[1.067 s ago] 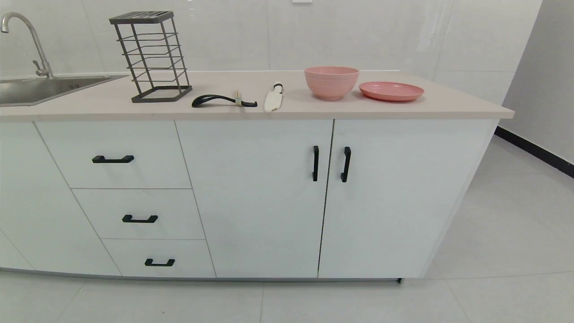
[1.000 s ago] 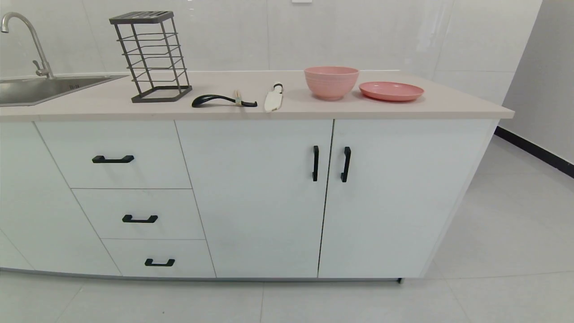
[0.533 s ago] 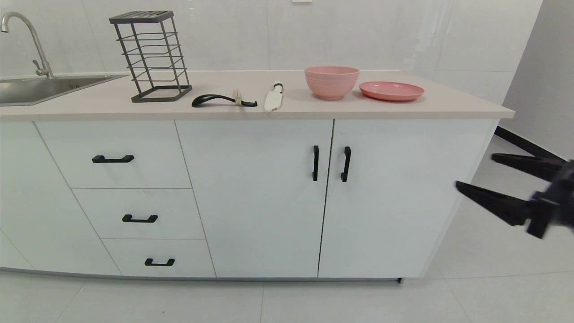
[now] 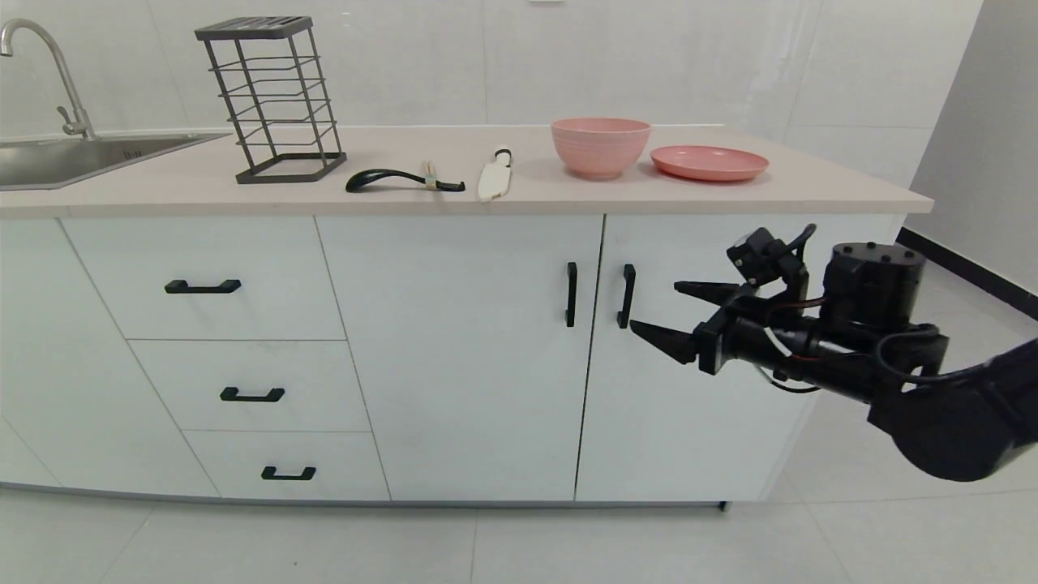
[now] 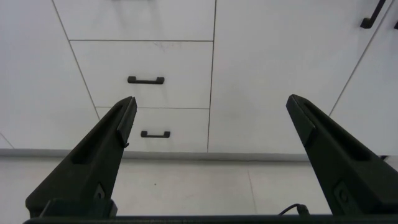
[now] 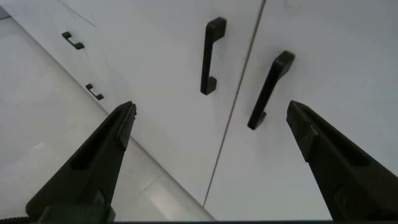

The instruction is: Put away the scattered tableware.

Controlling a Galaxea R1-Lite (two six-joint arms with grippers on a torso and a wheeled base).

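Here, right tool (image 4: 654, 305) and left tool (image 5: 211, 99) both spread, empty.
The right one hangs near the cabinet door handles (image 4: 624, 296) (the left faces the drawers (image 5: 146, 79)); beyond, on the counter (image 4: 811, 195), lie a black spoon (image 4: 389, 178), white knife (image 4: 495, 180), pink bowl (image 4: 600, 146) and pink plate (image 4: 709, 162).

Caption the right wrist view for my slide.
Open right gripper hovers before the closed cabinet doors' two black handles.
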